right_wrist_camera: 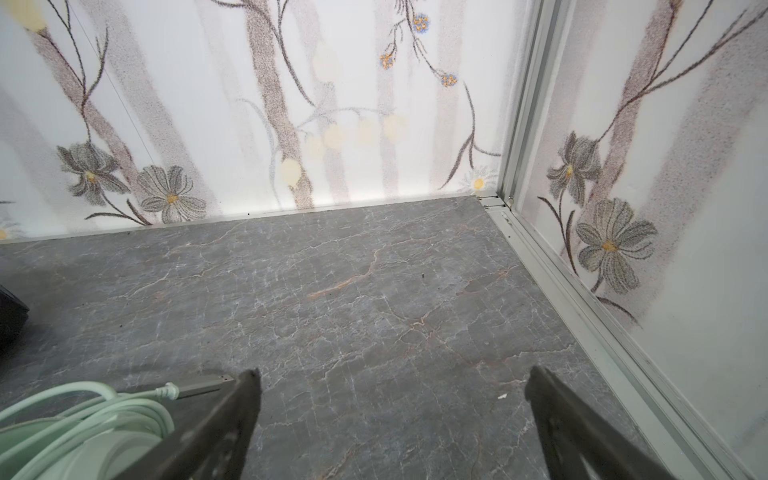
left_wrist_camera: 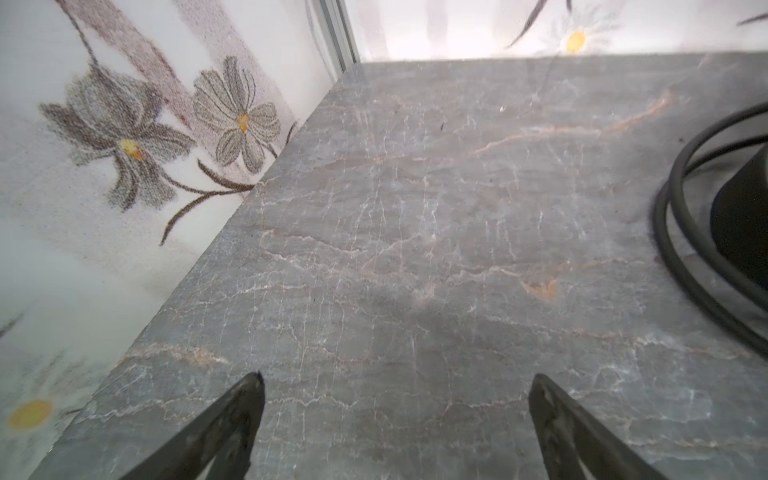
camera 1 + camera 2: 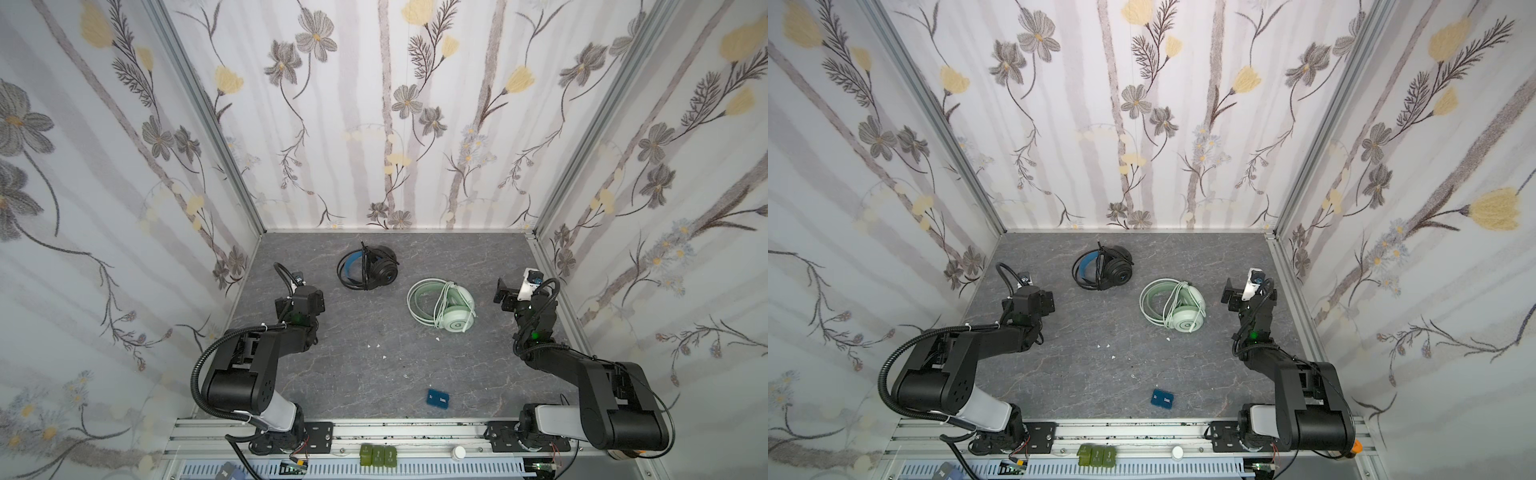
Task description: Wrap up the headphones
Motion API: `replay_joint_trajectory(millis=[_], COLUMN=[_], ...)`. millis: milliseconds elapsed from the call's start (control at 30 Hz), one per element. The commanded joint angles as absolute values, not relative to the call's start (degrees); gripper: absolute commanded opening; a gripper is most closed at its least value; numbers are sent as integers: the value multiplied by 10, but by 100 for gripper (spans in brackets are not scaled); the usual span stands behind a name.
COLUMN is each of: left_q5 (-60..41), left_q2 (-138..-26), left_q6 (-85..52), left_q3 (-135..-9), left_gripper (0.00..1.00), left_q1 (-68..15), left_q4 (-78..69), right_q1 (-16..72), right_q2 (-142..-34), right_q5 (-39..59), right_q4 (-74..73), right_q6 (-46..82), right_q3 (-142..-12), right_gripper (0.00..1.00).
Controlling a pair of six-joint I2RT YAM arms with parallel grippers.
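Note:
Two headphones lie on the grey marbled table (image 3: 374, 374) in both top views. The black headphones (image 3: 368, 268) (image 3: 1102, 270), with a blue inner band, are at the back centre, black cable looped across them. The mint-green headphones (image 3: 442, 305) (image 3: 1173, 305) lie right of centre, pale cable coiled over the band. My left gripper (image 3: 311, 297) (image 2: 397, 382) hovers open left of the black set, whose cable (image 2: 673, 232) shows in the left wrist view. My right gripper (image 3: 503, 293) (image 1: 392, 378) is open right of the mint set (image 1: 75, 432), beside its plug (image 1: 199, 384). Neither holds anything.
A small blue box (image 3: 438, 400) (image 3: 1162, 400) lies near the table's front edge. Small white scraps (image 3: 374, 345) dot the middle. Flowered walls close the left, back and right sides. Green blocks (image 3: 378, 455) and a white cap (image 3: 459, 452) sit on the front rail.

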State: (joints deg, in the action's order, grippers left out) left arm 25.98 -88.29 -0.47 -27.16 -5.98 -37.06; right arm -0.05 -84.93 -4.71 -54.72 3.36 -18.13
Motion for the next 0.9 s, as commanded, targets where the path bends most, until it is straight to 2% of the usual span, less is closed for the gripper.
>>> replay_joint_trajectory(millis=[0, 33, 67, 100, 133, 200, 300, 867], left_q5=[197, 156, 110, 59, 48, 47, 47, 48], left_q2=[-875, -877, -885, -903, -898, -902, -899, -901], left_q6=[-14, -12, -14, -7, -7, -6, -7, -6], left_q3=[-238, -232, -225, -221, -227, -225, -226, -223], left_gripper=[100, 100, 100, 100, 100, 100, 100, 100], left_q1=[-47, -39, -26, -12, -10, -9, -9, -9], left_q4=[-484, -491, -505, -535, -510, -523, -516, -523], right_q1=[0, 0, -1, 0, 4, 5, 9, 12], right_q2=[-852, -874, -871, -853, -856, -871, -856, -864], right_q5=[-18, -19, -32, -35, -41, -45, -47, -39], right_q4=[-694, -792, -789, -712, -706, -764, -731, -748], right_q6=[20, 19, 25, 24, 21, 19, 17, 7], right_q3=[-134, -102, -104, -125, -127, -114, -118, -117], right_gripper=[100, 100, 100, 100, 100, 100, 100, 100])
